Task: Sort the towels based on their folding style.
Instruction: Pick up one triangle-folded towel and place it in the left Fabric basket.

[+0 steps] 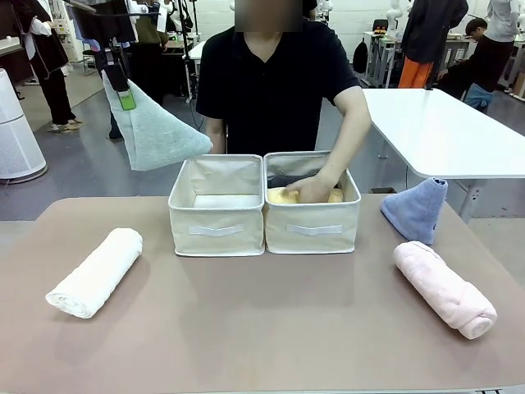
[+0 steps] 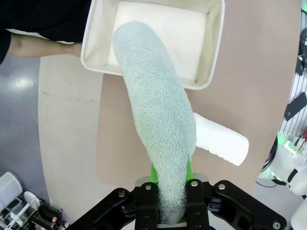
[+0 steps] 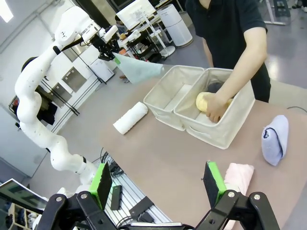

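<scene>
The right gripper [image 3: 157, 184] hangs wide open beside the pink towel [image 3: 240, 175]. Farther off, a person's hand [image 3: 214, 106] rests on a yellow towel [image 3: 203, 98] in one bin [image 3: 225, 132], while the left gripper [image 3: 114, 56] holds a teal towel [image 3: 140, 70] aloft.

Grey floor [image 1: 74, 176], white table [image 1: 443, 131] at right — people [image 1: 426, 37] standing beyond.

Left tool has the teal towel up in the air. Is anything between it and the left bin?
Nothing visible. The left tool, shut on the teal towel, hangs above the table near the left bin, whose floor is bare. The person's hand is in the right bin, on a yellow towel.
</scene>
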You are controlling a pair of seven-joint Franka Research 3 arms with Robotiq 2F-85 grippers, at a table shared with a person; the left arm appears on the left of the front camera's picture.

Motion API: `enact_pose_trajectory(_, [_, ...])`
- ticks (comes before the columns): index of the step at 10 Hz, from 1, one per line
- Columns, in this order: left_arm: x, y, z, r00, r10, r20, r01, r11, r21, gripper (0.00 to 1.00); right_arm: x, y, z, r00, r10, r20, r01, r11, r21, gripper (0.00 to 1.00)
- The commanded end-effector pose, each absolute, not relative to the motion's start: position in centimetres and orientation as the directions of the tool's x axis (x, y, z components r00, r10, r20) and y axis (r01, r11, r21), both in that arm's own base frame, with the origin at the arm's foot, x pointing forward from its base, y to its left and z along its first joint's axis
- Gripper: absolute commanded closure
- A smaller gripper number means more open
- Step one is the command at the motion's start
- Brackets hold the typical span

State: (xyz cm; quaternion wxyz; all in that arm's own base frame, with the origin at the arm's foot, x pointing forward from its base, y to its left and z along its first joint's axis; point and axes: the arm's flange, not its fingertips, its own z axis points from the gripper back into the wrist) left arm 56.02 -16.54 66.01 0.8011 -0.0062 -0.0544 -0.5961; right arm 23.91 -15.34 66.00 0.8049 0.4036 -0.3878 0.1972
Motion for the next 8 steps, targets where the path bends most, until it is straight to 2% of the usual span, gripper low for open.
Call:
enact_pose_trajectory(1, [55.8,-16.2,66.1,0.278,-0.955,0.1,0.956,0.285,0.07,0.81,24.1,-15.3,66.0,0.607,0.007,0.795,-0.649,0.582,0.49,0.0])
enact_pose_trajectory(3, [56.0,-16.5,65.9,0.285,-0.954,0.093,0.955,0.29,0.052,0.81,24.1,-15.3,66.0,0.607,0.007,0.795,-0.649,0.582,0.49,0.0])
enact_pose_trajectory(5, [57.1,-19.6,65.7,0.088,-0.996,0.028,0.991,0.09,0.097,0.81,24.1,-15.3,66.0,0.607,0.007,0.795,-0.649,0.582,0.49,0.0])
enact_pose_trajectory(8, [58.6,-23.4,64.3,-0.077,-0.996,-0.053,0.991,-0.082,0.106,0.81,24.1,-15.3,66.0,0.607,0.007,0.795,-0.649,0.582,0.49,0.0])
